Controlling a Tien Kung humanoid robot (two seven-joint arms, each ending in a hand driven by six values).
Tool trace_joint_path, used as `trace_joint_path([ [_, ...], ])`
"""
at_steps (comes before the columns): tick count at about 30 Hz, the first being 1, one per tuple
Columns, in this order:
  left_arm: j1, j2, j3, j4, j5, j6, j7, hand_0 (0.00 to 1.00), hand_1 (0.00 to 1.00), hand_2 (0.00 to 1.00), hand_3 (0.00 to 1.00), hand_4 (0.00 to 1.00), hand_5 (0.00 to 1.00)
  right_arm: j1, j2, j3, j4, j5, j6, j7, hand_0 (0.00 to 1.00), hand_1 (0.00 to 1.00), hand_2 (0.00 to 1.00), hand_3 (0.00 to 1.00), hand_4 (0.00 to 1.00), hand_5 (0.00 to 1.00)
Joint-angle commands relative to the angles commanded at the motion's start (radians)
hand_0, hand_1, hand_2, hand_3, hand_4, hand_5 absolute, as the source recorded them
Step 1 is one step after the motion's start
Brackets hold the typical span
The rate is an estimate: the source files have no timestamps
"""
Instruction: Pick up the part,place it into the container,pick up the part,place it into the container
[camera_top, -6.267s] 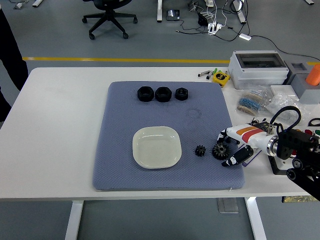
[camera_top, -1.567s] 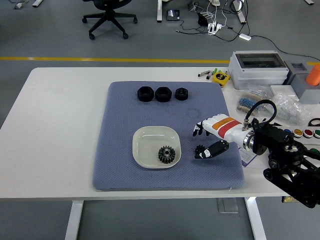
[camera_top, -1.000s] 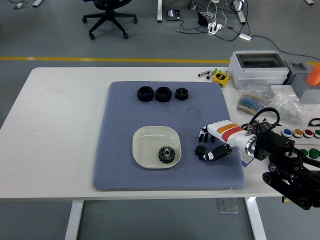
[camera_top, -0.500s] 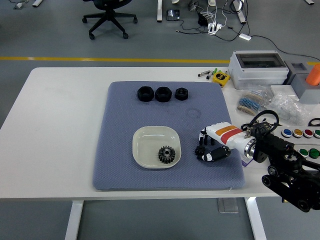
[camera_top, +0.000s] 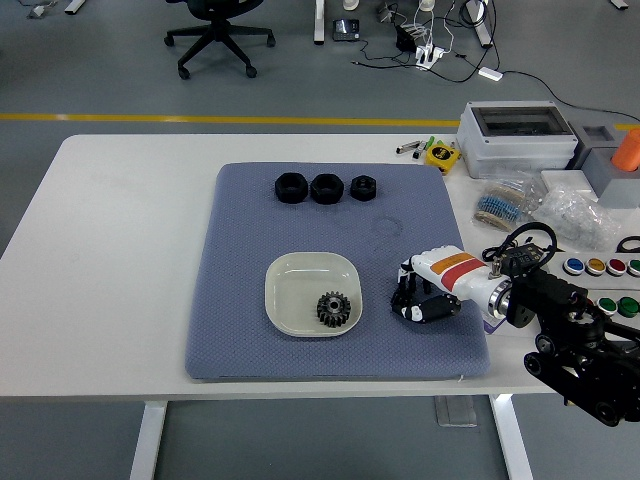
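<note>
— Where's the right hand (camera_top: 428, 292)?
— Low on the blue-grey textured mat (camera_top: 250, 250), just right of the pale square dish (camera_top: 300, 275). Its white shell with the orange and red stripes sits over the small black gear (camera_top: 402, 298), and its fingers (camera_top: 420, 312) are curled in around that gear, which rests on the mat.
— Gripped, or only cupped?
— Closed on it, as far as I can see; the gear is mostly hidden.
— And the other gear?
— The larger black toothed gear (camera_top: 331, 309) lies flat inside the dish, toward its near right corner.
— Anything else on the mat?
— Three black hexagonal nuts (camera_top: 324, 187) in a row near its far edge, well apart from the hand. The white desk (camera_top: 120, 260) carries it all.
</note>
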Motion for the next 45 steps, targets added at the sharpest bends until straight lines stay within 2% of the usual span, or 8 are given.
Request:
trace_joint_path([
  [4, 0.0, 0.0, -0.001, 0.0, 0.002, 0.0, 0.0, 0.741, 0.691, 0.632, 0.582, 0.636, 0.622, -0.001, -0.002, -0.001, 0.003, 0.005, 0.006, 0.007, 0.083, 0.302, 0.442, 0.476, 0.662, 0.434],
  [9, 0.0, 0.001, -0.001, 0.0, 0.003, -0.001, 0.0, 0.741, 0.691, 0.632, 0.582, 0.636, 0.622, -0.001, -0.004, 0.0, 0.01, 0.006, 0.015, 0.019, 0.083, 0.302, 0.442, 0.476, 0.662, 0.434],
  [10, 0.0, 0.001, -0.001, 0.0, 0.003, -0.001, 0.0, 0.741, 0.692, 0.631, 0.582, 0.636, 0.623, -0.001, -0.004, 0.0, 0.011, 0.006, 0.017, 0.02, 0.027, 0.175, 0.354, 0.469, 0.669, 0.406],
  [15, 0.0, 0.001, -0.001, 0.0, 0.002, 0.0, 0.0, 0.741, 0.692, 0.631, 0.582, 0.636, 0.623, 0.004, -0.005, 0.001, 0.03, 0.004, 0.029, 0.028, 0.027, 0.175, 0.354, 0.469, 0.669, 0.406],
  [16, 0.0, 0.001, -0.001, 0.0, 0.002, 0.0, 0.0, 0.741, 0.691, 0.63, 0.582, 0.636, 0.622, 0.004, -0.005, 0.003, 0.034, 0.003, 0.03, 0.028, 0.002, 0.119, 0.271, 0.458, 0.67, 0.386],
  [28, 0.0, 0.002, -0.003, 0.0, 0.005, -0.001, 0.001, 0.741, 0.691, 0.63, 0.581, 0.636, 0.623, 0.018, -0.003, 0.043, 0.101, -0.019, 0.015, 0.035, 0.002, 0.099, 0.245, 0.45, 0.666, 0.34],
  [33, 0.001, 0.002, -0.005, 0.0, 0.01, -0.002, 0.001, 0.741, 0.691, 0.63, 0.581, 0.636, 0.623, 0.034, 0.018, 0.054, 0.119, -0.032, 0.012, 0.032, 0.002, 0.099, 0.245, 0.45, 0.666, 0.34],
  [45, 0.003, 0.007, -0.015, 0.0, 0.022, -0.002, 0.005, 0.741, 0.69, 0.631, 0.581, 0.637, 0.624, 0.115, 0.122, -0.006, 0.087, -0.052, 0.053, 0.007, 0.002, 0.088, 0.232, 0.446, 0.673, 0.311],
])
